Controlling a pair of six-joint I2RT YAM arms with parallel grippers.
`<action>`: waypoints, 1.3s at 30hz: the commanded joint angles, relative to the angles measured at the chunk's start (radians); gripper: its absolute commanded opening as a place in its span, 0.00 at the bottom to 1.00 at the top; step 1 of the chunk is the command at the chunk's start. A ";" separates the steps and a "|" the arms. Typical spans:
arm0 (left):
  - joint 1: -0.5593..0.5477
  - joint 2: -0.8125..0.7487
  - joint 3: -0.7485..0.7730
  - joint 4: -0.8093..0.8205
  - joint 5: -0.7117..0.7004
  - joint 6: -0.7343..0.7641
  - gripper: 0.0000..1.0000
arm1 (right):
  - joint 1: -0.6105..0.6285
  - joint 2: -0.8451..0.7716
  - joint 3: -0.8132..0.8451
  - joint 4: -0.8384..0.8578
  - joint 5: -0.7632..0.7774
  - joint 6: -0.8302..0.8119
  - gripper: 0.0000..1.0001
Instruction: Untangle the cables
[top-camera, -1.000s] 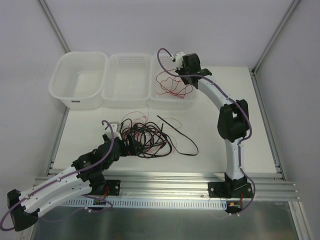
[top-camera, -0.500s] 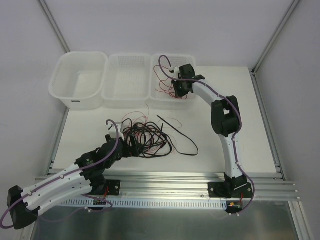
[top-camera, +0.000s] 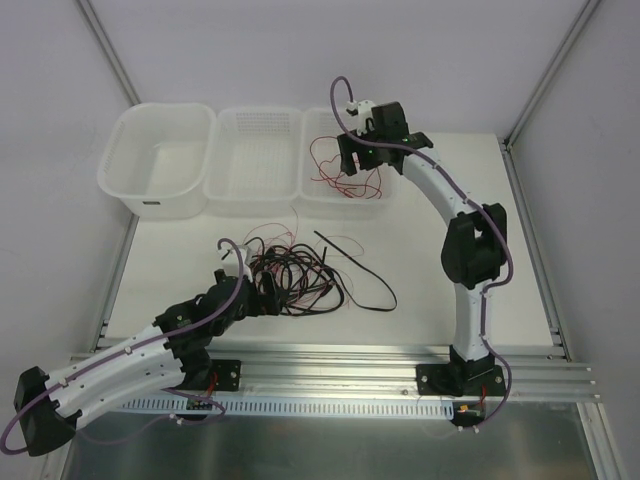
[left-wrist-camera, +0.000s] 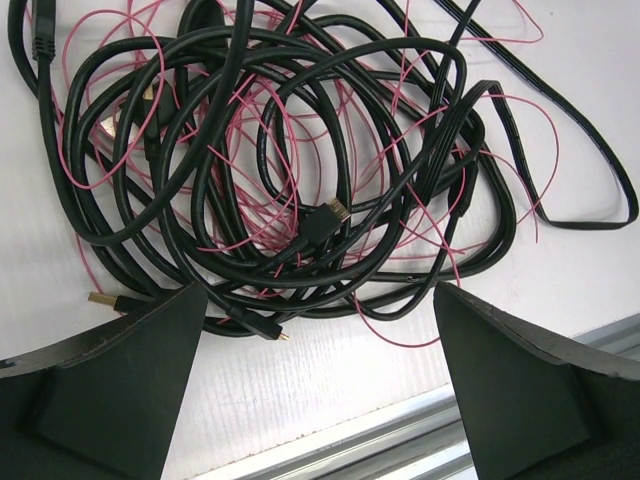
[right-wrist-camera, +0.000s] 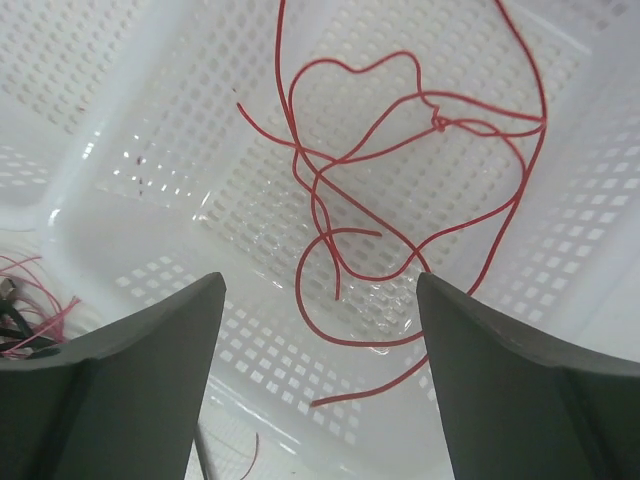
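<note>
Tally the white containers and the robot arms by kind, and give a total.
Solid-walled tub: 1
Perforated baskets: 2, the middle basket and the right basket, which holds red wire
Robot arms: 2, the left arm and the right arm
Total: 5

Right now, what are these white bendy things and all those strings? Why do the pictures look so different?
Those are two robot arms bolted to a table. One picture looks down from above. The other two come from little cameras on the wrists, so you see each claw's dark fingers. On the table lies a tangle of black and pink cables. The left claw is open right by it, holding nothing. The right claw is open over the right-hand basket, where a red wire lies loose.
</note>
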 joint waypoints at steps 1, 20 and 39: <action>0.007 0.005 0.035 0.020 0.025 -0.011 0.99 | 0.003 -0.107 0.002 -0.010 -0.029 0.007 0.82; 0.007 0.180 0.144 0.017 0.041 0.002 0.99 | 0.126 -0.766 -0.660 -0.169 0.160 0.142 0.81; 0.007 0.324 0.170 0.018 0.064 -0.094 0.99 | 0.236 -0.969 -1.277 0.025 0.283 0.443 0.68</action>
